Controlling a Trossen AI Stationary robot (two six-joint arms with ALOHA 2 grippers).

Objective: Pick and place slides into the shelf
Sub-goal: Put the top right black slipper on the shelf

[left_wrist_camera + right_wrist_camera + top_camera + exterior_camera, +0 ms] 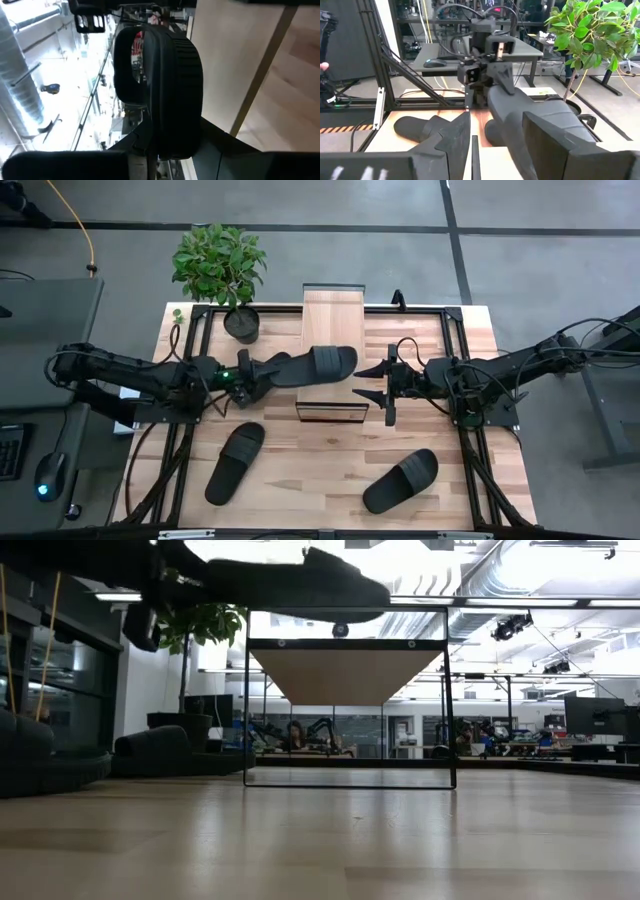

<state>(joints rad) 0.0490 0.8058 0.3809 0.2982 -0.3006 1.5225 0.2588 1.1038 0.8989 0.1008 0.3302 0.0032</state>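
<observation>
Four black slides show. My left gripper (254,375) is shut on one slide (312,364), which is raised over the middle of the table. In the low view this slide (300,585) hangs above the top of the shelf (345,672). The shelf (333,315), a light-wood plank on a dark frame, stands at the table's centre. Three more slides lie sole-down on the table, one near left (236,462), one near right (400,481) and one farther back at left. My right gripper (362,382) is open, just right of the held slide's toe; I see no contact. My left gripper pinches the slide by its heel end (161,146) between its two fingers, coming level from the table's left, along the slide's length. The slide is lifted clear and lies about level, its toe (350,358) pointing toward the table's right, above the shelf.
A potted plant (222,265) stands at the far left of the table, its pot (241,322) beside the shelf's far end. Dark frame rails (462,380) run along the table's sides. Bare wood (310,480) lies between the two near resting slides.
</observation>
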